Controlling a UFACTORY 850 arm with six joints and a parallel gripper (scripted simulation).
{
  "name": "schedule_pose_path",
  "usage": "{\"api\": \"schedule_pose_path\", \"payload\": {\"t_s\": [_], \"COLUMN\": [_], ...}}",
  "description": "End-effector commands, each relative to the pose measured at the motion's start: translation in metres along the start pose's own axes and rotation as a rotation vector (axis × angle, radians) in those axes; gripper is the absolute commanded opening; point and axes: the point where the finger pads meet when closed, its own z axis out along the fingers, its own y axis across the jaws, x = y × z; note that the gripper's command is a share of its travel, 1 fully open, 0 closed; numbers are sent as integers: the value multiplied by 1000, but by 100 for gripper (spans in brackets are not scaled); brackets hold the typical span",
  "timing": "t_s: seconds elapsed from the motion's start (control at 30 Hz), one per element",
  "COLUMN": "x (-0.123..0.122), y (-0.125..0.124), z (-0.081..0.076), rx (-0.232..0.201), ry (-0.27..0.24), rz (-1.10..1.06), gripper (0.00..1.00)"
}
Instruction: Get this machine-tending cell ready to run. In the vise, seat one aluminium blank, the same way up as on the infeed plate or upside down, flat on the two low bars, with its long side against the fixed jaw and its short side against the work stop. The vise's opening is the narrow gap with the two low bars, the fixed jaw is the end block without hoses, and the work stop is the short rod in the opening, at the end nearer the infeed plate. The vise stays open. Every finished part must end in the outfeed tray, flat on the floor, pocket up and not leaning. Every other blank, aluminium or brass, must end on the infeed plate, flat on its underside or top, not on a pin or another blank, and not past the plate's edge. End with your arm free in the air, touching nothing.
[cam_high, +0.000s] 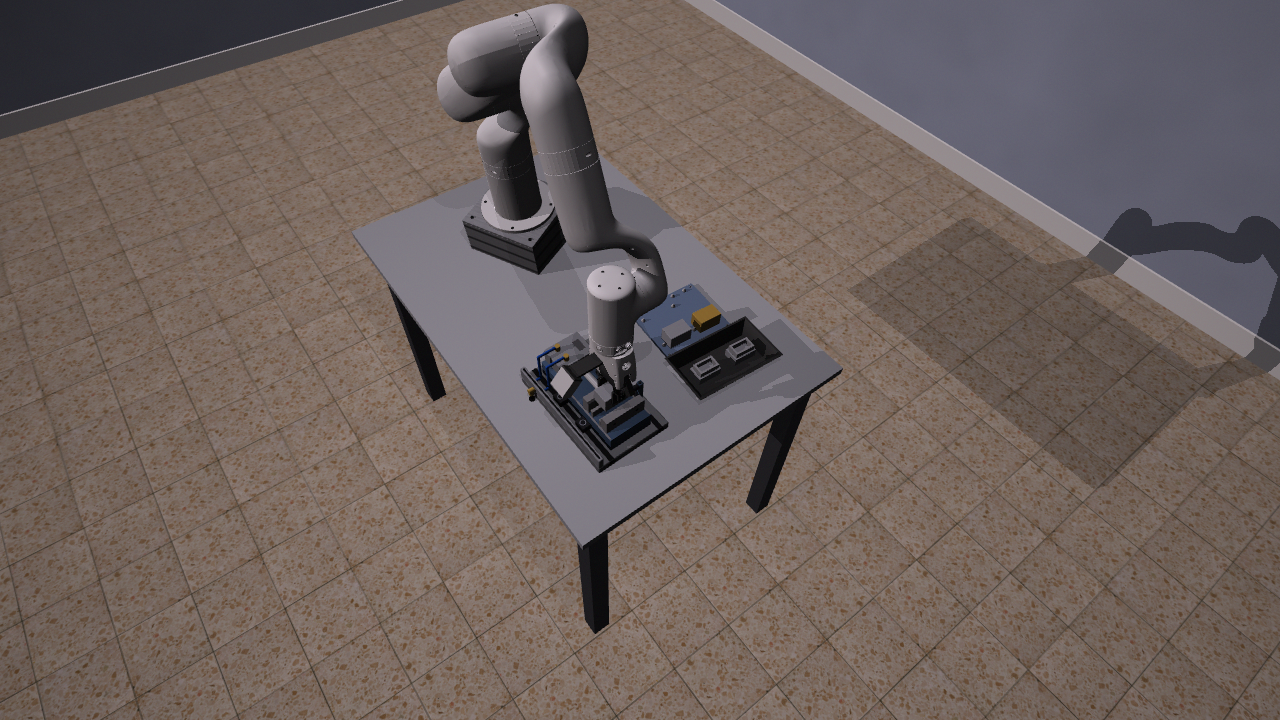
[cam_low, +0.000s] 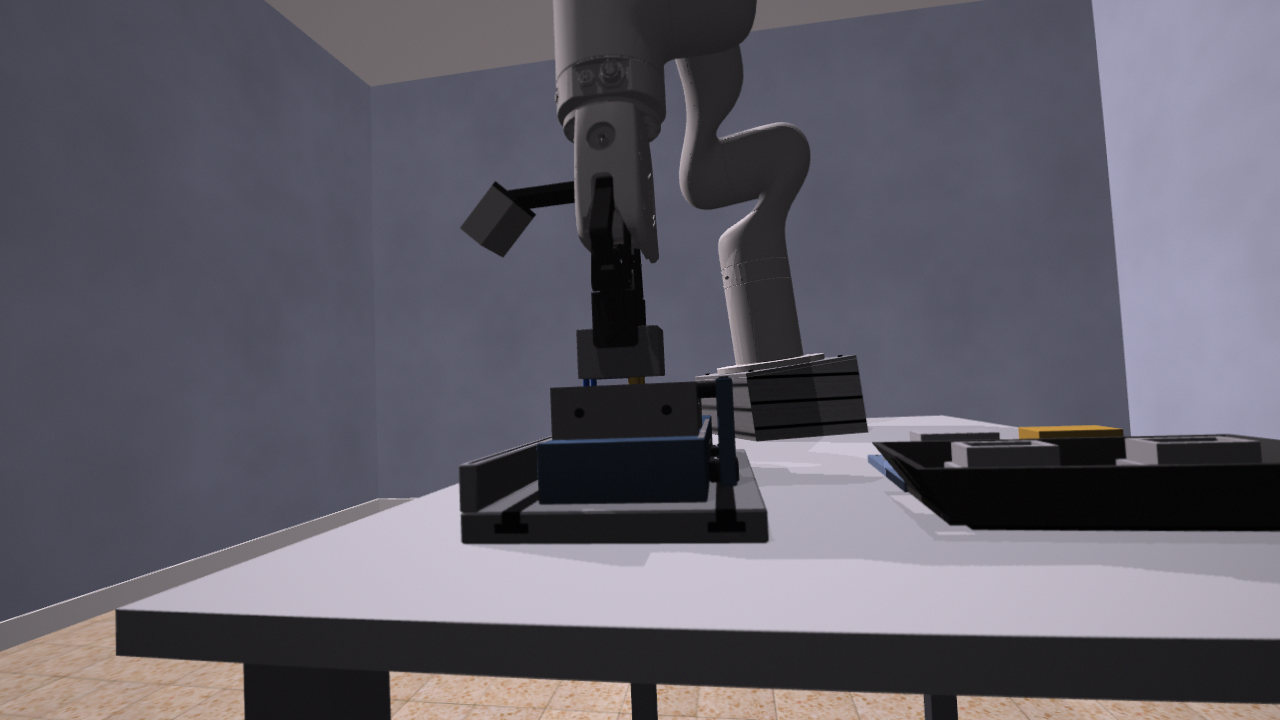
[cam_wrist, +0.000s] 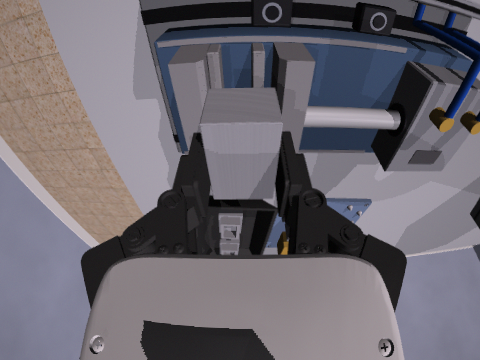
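My gripper (cam_wrist: 242, 150) is shut on an aluminium blank (cam_wrist: 242, 140), a plain grey block. It hangs just above the vise (cam_low: 617, 447), over the opening between the two grey jaws (cam_wrist: 256, 76); in the side view the blank (cam_low: 619, 351) sits a little above the jaw top. In the overhead view the gripper (cam_high: 615, 385) is over the vise (cam_high: 592, 407). On the blue infeed plate lie one aluminium blank (cam_high: 674, 333) and one brass blank (cam_high: 707, 315). Two finished parts (cam_high: 707, 364) (cam_high: 739, 349) lie pocket up in the black outfeed tray (cam_high: 725, 358).
The vise's hoses and brass fittings (cam_wrist: 454, 40) stand at its far end by the push rod (cam_wrist: 350, 118). The arm's base (cam_high: 514, 234) is at the table's back. The tray (cam_low: 1092, 483) is to the vise's right.
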Motion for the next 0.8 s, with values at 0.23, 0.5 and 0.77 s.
{"api": "schedule_pose_path", "payload": {"t_s": [0.23,0.5,0.77], "x": [0,0,0], "y": [-1,-1,-1], "z": [0,1,3], "rx": [2,2,2], "ry": [0,0,0], "rz": [0,0,0], "gripper": [0,0,0]}}
